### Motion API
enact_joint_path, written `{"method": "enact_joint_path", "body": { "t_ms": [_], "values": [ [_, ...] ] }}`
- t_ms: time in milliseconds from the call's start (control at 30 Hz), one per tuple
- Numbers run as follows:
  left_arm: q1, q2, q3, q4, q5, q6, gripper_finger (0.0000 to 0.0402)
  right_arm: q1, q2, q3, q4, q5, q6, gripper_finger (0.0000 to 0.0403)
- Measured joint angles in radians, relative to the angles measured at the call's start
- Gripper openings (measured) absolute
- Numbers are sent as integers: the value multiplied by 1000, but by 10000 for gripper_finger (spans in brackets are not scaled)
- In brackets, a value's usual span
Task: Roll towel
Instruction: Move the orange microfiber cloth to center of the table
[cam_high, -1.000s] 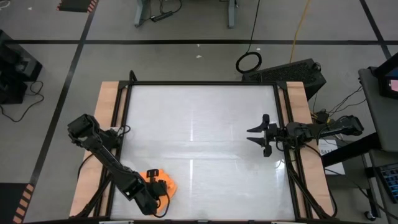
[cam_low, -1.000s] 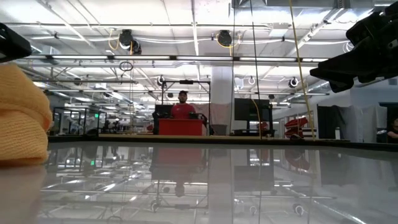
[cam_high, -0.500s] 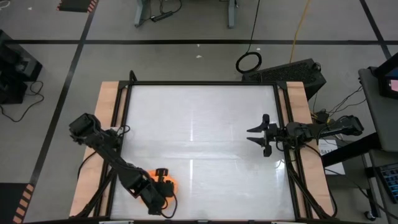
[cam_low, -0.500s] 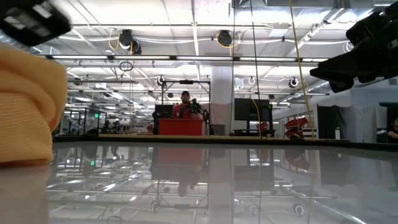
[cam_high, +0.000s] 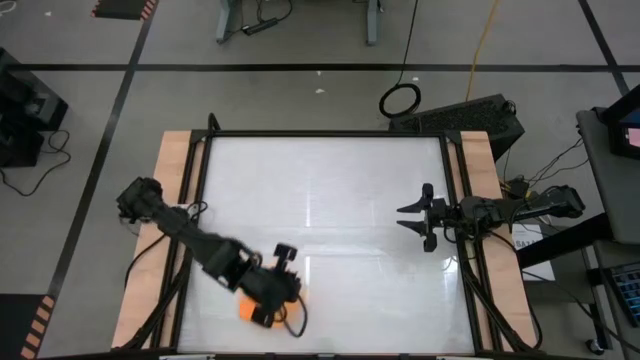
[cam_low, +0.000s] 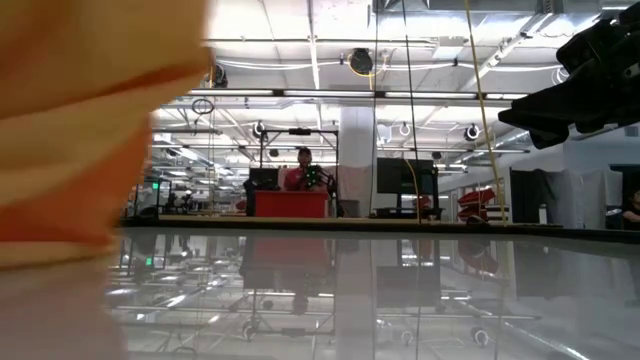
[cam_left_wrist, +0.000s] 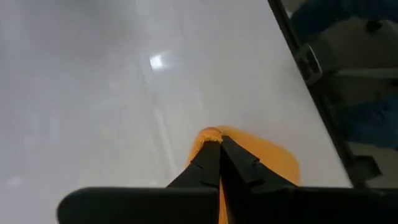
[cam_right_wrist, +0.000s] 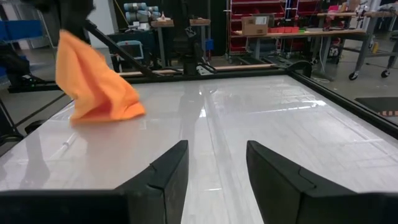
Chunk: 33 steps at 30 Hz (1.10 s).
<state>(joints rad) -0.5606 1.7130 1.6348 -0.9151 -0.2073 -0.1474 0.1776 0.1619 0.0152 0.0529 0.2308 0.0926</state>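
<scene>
The left gripper (cam_high: 283, 283) pinches the small bright orange soft cloth towel (cam_left_wrist: 261, 158) between fingers pressed together, holding it near the white table's (cam_high: 330, 190) near edge (bunched, hanging down); the right gripper (cam_high: 411, 215) hovers partly open near the right edge, holding nothing.

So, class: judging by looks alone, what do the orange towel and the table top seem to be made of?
The towel: probably soft matte cloth, since it droops in loose folds from the shut left tool. The table top: a hard, glossy white surface, perhaps laminate or coated board, since it mirrors the ceiling lights.
</scene>
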Motion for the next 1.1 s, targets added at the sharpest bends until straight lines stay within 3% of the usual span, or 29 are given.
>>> {"method": "enact_joint_path", "body": {
  "t_ms": [333,467,567,667,767,967,1100],
  "values": [
    [219,0,296,-12,137,352,0,0,0,0,62,4,-3,153],
    [244,-1,372,-26,197,397,0,0,0,0,80,5,-3,153],
    [246,-3,392,-151,194,363,0,0,2,0,76,5,18,153],
    [249,2,343,-330,130,247,0,0,6,0,54,5,51,153],
    [254,26,225,-385,102,143,0,0,16,0,27,4,80,153],
    [252,66,-43,-277,106,80,12,0,66,0,-4,-27,139,153],
    [270,95,-146,-182,98,76,18,1,108,0,-4,-82,182,153]
  ]
}}
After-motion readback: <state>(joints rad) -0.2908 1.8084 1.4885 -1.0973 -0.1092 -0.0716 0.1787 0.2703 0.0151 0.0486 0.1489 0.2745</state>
